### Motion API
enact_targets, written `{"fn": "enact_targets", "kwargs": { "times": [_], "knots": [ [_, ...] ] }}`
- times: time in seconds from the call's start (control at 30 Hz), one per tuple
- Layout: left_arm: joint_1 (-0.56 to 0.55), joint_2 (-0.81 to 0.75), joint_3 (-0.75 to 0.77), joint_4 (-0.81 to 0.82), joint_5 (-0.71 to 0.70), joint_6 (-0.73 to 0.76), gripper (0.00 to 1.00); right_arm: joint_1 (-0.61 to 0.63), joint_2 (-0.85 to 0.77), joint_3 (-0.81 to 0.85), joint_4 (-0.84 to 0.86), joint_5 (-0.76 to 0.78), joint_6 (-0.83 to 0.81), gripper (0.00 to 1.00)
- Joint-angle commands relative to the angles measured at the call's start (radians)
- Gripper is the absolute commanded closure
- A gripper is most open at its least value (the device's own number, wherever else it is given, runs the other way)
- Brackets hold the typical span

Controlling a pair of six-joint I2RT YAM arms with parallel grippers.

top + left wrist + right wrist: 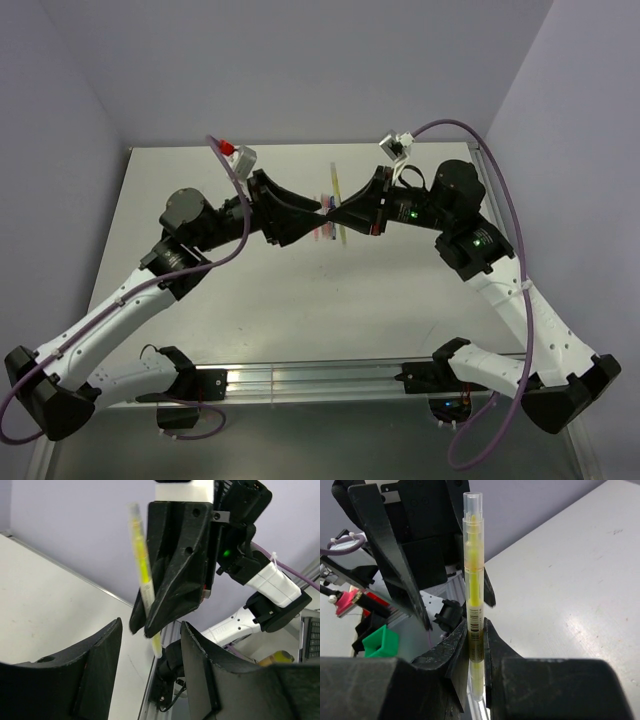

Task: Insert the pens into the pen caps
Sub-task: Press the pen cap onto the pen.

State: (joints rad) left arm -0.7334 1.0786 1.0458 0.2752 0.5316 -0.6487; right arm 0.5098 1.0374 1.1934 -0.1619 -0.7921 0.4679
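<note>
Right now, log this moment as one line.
left gripper: open, straddling yellow pen, not touching | right gripper: shut on yellow pen | clear cap: on pen's far end

yellow pen (472, 580): upright, clear cap (472, 505) on top
right gripper (476, 645): clamped on pen's lower part
left gripper (440, 575): behind pen, jaws apart

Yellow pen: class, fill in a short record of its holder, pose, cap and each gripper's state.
Holder: right gripper, shut on the yellow pen
Pose: roughly upright, above the table
Cap: clear cap on its upper end
Left gripper: open, holding nothing
Other pens: lying on the table under the grippers
</note>
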Motion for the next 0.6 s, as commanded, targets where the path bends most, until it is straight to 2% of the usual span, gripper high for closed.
{"fn": "enact_targets", "kwargs": {
  "times": [0.0,0.17,0.4,0.57],
  "knots": [
    [0.037,-0.060,0.057,-0.047,-0.035,0.012,0.44,0.015,-0.008,0.057,0.065,0.028,-0.052,1.00],
    [0.081,-0.062,0.112,-0.064,-0.029,0.035,0.41,0.065,-0.008,0.052,0.048,0.005,-0.106,1.00],
    [0.104,-0.051,0.149,0.019,0.056,0.017,0.41,0.171,-0.034,0.032,0.035,-0.004,-0.198,1.00],
    [0.108,-0.031,0.163,0.073,0.131,-0.019,0.41,0.193,-0.039,0.034,0.019,-0.001,-0.218,1.00]
  ]
}}
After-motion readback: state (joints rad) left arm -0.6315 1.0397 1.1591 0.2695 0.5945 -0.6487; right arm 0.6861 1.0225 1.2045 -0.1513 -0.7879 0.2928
